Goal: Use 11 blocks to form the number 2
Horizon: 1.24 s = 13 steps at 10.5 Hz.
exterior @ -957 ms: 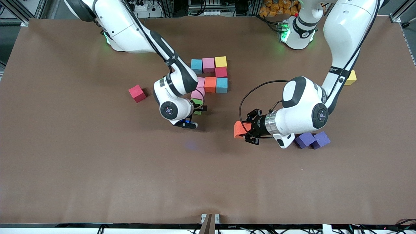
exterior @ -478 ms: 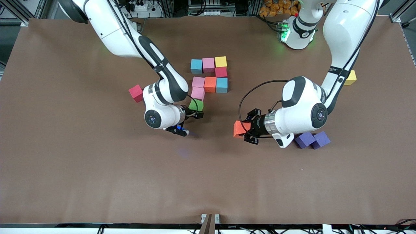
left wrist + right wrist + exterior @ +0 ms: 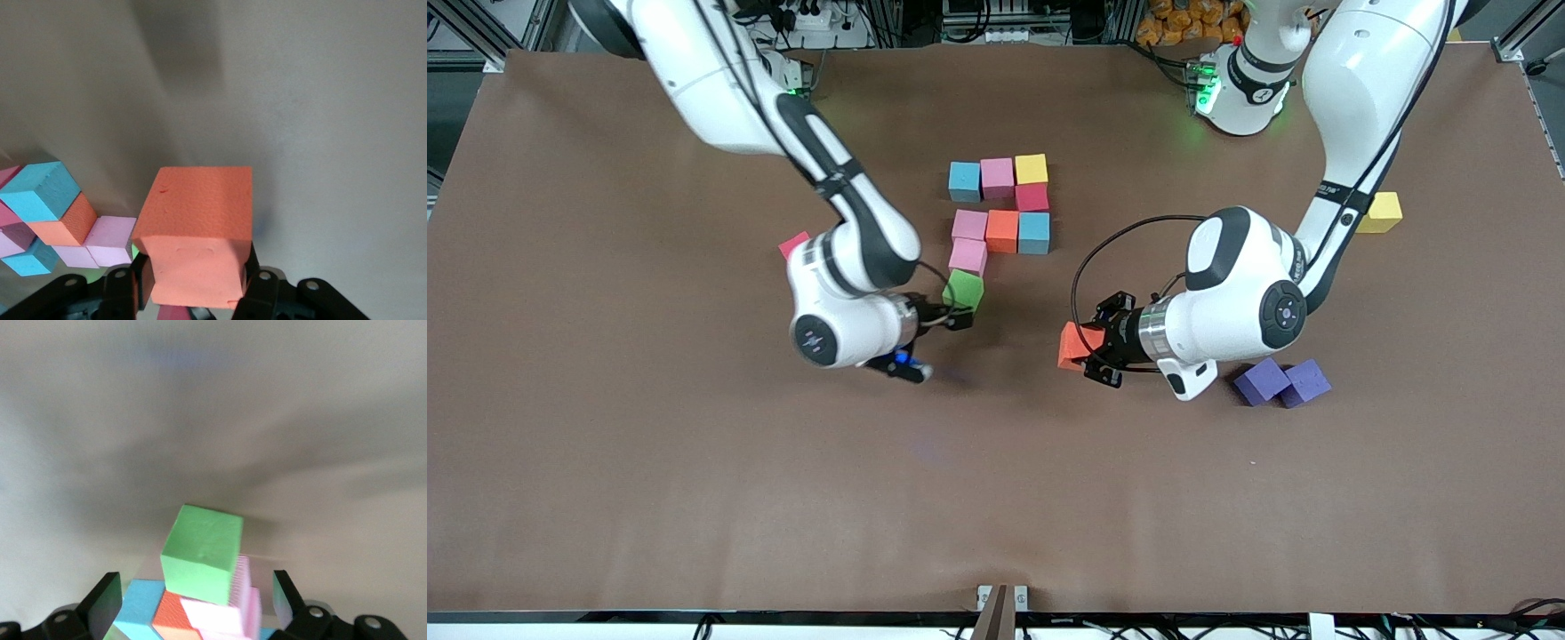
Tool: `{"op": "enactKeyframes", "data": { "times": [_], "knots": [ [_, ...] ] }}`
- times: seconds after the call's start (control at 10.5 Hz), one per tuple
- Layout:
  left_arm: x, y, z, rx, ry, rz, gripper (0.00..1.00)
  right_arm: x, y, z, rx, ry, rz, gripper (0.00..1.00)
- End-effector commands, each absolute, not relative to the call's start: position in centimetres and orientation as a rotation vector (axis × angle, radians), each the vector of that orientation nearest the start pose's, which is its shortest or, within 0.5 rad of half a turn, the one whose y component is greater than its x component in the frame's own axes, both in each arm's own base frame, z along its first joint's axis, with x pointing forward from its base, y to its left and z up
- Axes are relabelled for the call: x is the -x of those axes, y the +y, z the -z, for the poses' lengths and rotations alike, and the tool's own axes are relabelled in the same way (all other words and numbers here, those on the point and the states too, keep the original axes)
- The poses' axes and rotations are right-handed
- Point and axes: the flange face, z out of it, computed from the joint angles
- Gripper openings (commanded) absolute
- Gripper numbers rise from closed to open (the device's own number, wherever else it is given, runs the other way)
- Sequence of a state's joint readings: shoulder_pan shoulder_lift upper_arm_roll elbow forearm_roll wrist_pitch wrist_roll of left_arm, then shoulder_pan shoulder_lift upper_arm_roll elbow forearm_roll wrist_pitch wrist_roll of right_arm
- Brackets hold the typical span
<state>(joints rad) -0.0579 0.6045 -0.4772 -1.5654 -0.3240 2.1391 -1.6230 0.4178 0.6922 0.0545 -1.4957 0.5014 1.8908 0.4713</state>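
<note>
partial 2 on the surface, orange cube in the air

on my front view, going from the right arm's end: a red block (image 3: 792,243) sits half hidden by my right arm. my right tool (image 3: 932,340) is rising well above the surface beside the green block (image 3: 963,290), fingers spread wide and gripping nothing; in the right wrist view the green block (image 3: 202,553) sits apart from both fingers.

the number 2 (image 3: 1000,218) is part built mid-surface: a light blue block (image 3: 964,180), pink block (image 3: 997,177) and yellow block (image 3: 1031,168) form the row farthest from the front camera, a red one (image 3: 1032,196) under the yellow, then pink, orange, light blue in a row, then another pink, with the green one nearest the camera, turned slightly askew.

my left tool (image 3: 1096,348) is clenched on an orange block (image 3: 1073,345), held over bare surface. two purple cubes (image 3: 1282,382) lie touching by that arm's wrist, and a spare yellow block (image 3: 1382,212) rests beside the left arm's forearm.
</note>
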Motion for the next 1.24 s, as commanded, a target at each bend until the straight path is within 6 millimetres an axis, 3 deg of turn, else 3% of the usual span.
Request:
{"op": "enactKeyframes", "data": {
  "times": [0.0,0.1,0.29,0.38,0.48,0.57,0.86,1.15],
  "knots": [
    [-60.9,-32.8,-32.6,2.705,-1.858,-0.79,0.1,-61.9,29.0,-29.6,2.902,0.194,-0.53,1.0],
    [-60.0,-33.4,-31.9,2.783,-1.695,-0.806,0.1,-62.3,27.3,-30.9,2.93,0.069,-0.483,1.0],
    [-58.7,-35.6,-30.7,2.847,-1.546,-0.835,0.1,-61.5,23.9,-31.7,2.931,-0.129,-0.481,1.0],
    [-57.4,-37.6,-29.6,2.845,-1.5,-0.864,0.1,-60.2,23.0,-32.1,2.957,-0.219,-0.487,1.0],
    [-56.9,-38.5,-28.9,2.833,-1.49,-0.862,0.09,-58.5,23.0,-32.5,2.997,-0.341,-0.471,1.0],
    [-56.6,-39.0,-27.6,2.798,-1.529,-0.87,0.09,-56.4,23.1,-32.2,3.02,-0.435,-0.461,1.0],
    [-55.8,-42.0,-26.1,2.661,-1.803,-0.804,0.09,-51.1,22.8,-30.0,3.045,-0.632,-0.4,1.0],
    [-54.3,-45.4,-24.6,2.527,-2.032,-0.76,0.09,-48.0,21.9,-29.3,3.083,-0.676,-0.391,1.0]
  ]
}}
